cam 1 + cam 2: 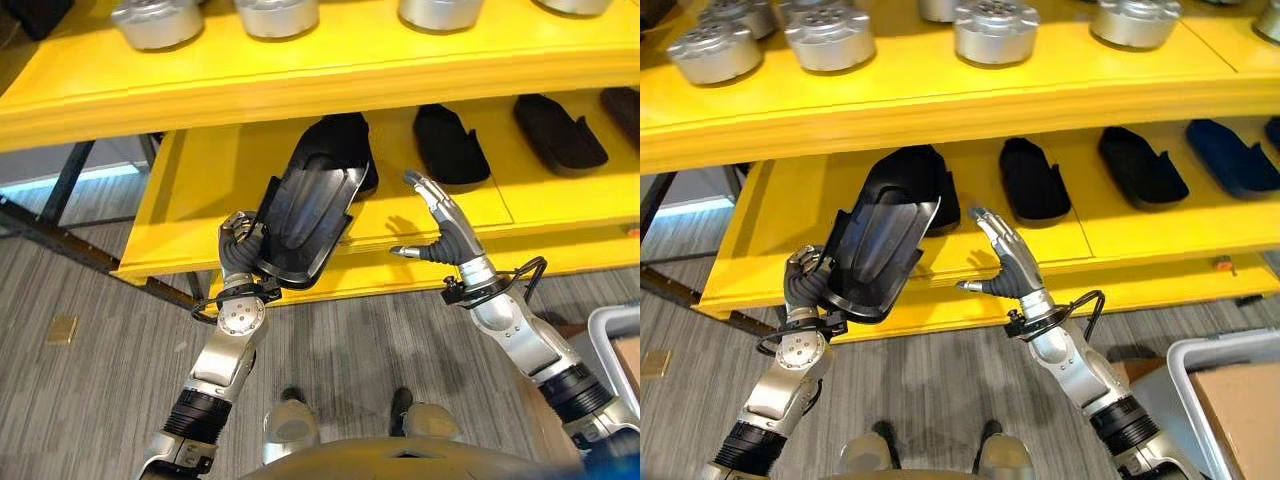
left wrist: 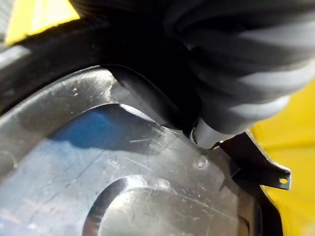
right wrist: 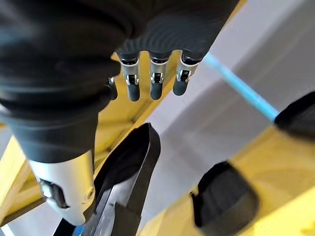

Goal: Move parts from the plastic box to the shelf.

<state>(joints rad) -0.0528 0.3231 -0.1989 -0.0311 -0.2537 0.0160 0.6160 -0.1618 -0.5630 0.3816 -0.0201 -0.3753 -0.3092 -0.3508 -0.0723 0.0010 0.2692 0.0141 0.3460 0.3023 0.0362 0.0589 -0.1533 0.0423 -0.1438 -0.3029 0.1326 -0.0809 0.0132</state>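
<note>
The left hand (image 1: 238, 250) has its fingers curled round the near end of a black moulded part (image 1: 305, 215) and holds it tilted, its far end raised toward the yellow lower shelf (image 1: 200, 190); the left wrist view shows a finger pressed into the hollow inside of that part (image 2: 147, 187). The right hand (image 1: 448, 235) is just off the shelf's front edge, to the right of the held part, fingers straight and thumb spread, holding nothing. Farther in on the shelf lies a row of black parts (image 1: 448, 145) — one of them (image 1: 345, 135) sits directly behind the held part's far end, touching it or nearly so; I cannot tell which. That is the likeliest trouble: pushed straight in, the held part would ride onto that one or shove it back, since no free place shows ahead of it. The grip is at one end only, so the long shell may swing or slip when its tip meets the shelf. Beyond, the upper shelf (image 1: 300, 80) with silver round parts (image 1: 157, 22) overhangs — lifting the tip too high would knock its underside. The plastic box (image 1: 1240, 400) stands well to the right, near the robot.
</note>
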